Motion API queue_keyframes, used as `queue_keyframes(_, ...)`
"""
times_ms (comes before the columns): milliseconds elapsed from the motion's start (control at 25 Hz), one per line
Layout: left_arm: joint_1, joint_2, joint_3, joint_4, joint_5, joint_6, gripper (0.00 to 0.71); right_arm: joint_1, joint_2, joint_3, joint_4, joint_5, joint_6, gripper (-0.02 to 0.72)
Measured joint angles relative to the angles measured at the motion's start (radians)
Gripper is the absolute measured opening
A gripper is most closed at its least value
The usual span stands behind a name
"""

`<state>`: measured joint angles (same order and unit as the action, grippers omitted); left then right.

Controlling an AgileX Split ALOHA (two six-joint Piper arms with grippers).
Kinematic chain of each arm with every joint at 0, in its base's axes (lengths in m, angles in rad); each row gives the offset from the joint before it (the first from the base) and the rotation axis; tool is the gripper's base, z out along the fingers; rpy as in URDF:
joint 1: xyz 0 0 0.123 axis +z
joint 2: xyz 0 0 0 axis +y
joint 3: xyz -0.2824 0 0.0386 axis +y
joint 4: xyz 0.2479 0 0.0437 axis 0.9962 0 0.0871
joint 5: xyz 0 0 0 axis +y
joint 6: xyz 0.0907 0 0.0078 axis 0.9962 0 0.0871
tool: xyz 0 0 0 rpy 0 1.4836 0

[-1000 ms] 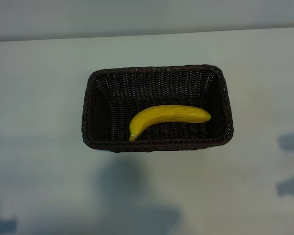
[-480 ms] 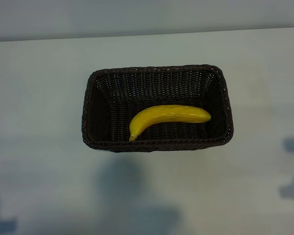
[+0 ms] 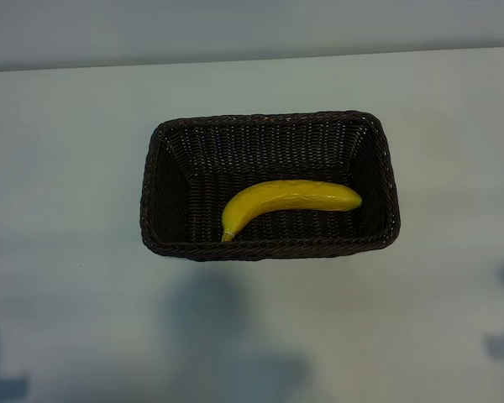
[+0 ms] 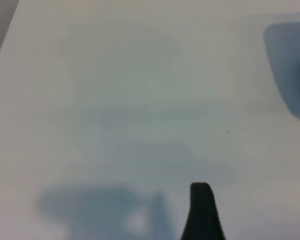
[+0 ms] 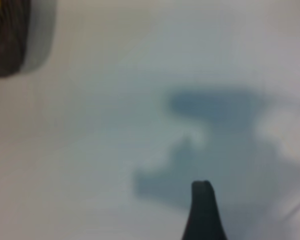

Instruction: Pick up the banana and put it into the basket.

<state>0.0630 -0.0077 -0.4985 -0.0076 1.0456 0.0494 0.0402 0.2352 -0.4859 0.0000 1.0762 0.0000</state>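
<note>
While wrist views show table (image 4: 140, 100), banana (image 3: 287, 201) lies in basket (image 3: 269, 248).

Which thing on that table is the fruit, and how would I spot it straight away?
Look at the pale table: the dark brown woven basket sits near its middle. Inside it, along the near wall, lies the banana. It is the only bright yellow, smooth, curved thing there, its stem end pointing toward the basket's near left corner.

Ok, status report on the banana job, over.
Yellow curved banana lying inside dark brown woven wicker basket. Both claws away from it, holding nothing. Nothing in the way.
</note>
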Motion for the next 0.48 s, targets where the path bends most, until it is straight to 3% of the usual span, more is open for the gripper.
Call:
queue_keyframes(320, 0.000, 0.000, 0.000, 0.000, 0.000, 0.000, 0.539, -0.133, -0.192, 0.000, 0.000, 0.000, 0.000, 0.465)
queue_keyframes(480, 0.000, 0.000, 0.000, 0.000, 0.000, 0.000, 0.539, -0.145, -0.242, 0.000, 0.000, 0.001, 0.000, 0.438)
